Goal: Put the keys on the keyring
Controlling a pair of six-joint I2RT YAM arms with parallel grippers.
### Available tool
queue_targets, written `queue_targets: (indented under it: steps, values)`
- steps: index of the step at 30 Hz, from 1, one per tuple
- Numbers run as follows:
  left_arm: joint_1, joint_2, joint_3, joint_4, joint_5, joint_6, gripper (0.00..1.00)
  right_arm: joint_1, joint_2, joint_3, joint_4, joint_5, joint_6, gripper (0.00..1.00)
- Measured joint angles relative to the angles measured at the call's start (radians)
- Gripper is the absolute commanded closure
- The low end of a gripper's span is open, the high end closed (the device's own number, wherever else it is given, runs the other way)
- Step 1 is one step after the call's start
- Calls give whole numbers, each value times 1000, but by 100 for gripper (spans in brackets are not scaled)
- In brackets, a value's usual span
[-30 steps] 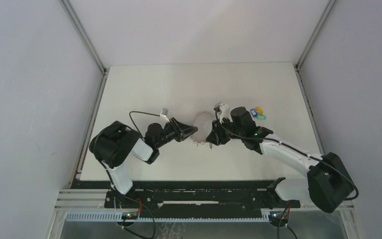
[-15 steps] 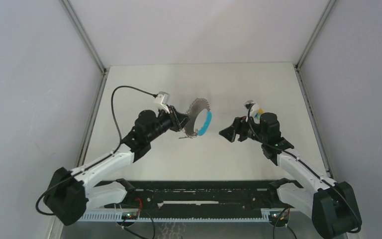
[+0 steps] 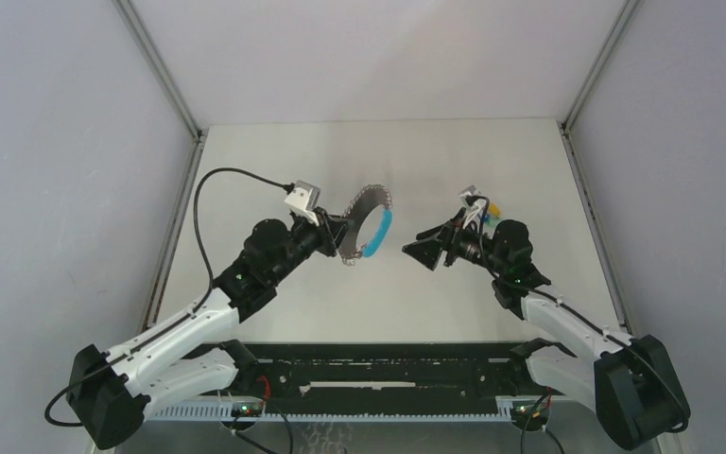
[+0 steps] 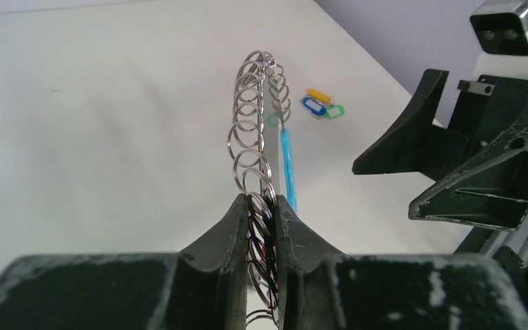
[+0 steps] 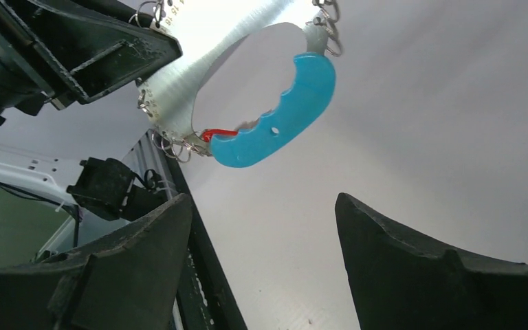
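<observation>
The left gripper point(image 3: 337, 242) is closed tight on the keyring point(image 3: 363, 219), its two fingers pinching the ring's left edge with only the metal between them. Its arm reaches forward and to the right from its base, forearm raised off the table, a black cable looping over the wrist. The right gripper point(image 3: 420, 249) stands wide open and holds nothing. Its arm stretches forward and to the left, with the fingers pointing at the left gripper.

Below both arms lies a plain white table point(image 3: 284, 156), closed in by pale grey walls point(image 3: 57, 142) on three sides, with metal rails running up the far corners.

The keyring rises on edge beyond the left fingertips point(image 4: 238, 210), lifted clear of the table, a row of small wire rings point(image 4: 246, 132) lining its rim. Its curved cyan piece point(image 5: 280, 118) and small red tag point(image 5: 220, 133) are on the side turned toward the right gripper, which faces the ring across an open gap without touching it. The keys point(image 4: 314, 106), yellow, blue and green, lie together on the table past the ring and to the right of the left gripper, well apart from it; in the top view they sit just behind the right wrist, partly hidden by it.
</observation>
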Motion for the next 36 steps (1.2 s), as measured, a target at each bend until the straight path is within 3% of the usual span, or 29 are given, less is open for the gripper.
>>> queue_targets:
  steps: [14, 24, 28, 36]
  values:
    - [14, -62, -65, 171, 108, -119, 100, 78, 193, 0, 356, 2, 164, 26]
    - [17, -61, -74, 264, 163, -196, 100, 111, 278, 1, 630, -71, 264, 50]
    - [30, -63, -101, 326, 179, -246, 100, 112, 314, 3, 747, -92, 315, 55]
    - [40, -83, -138, 425, 200, -321, 100, 113, 319, 31, 819, -113, 362, 72]
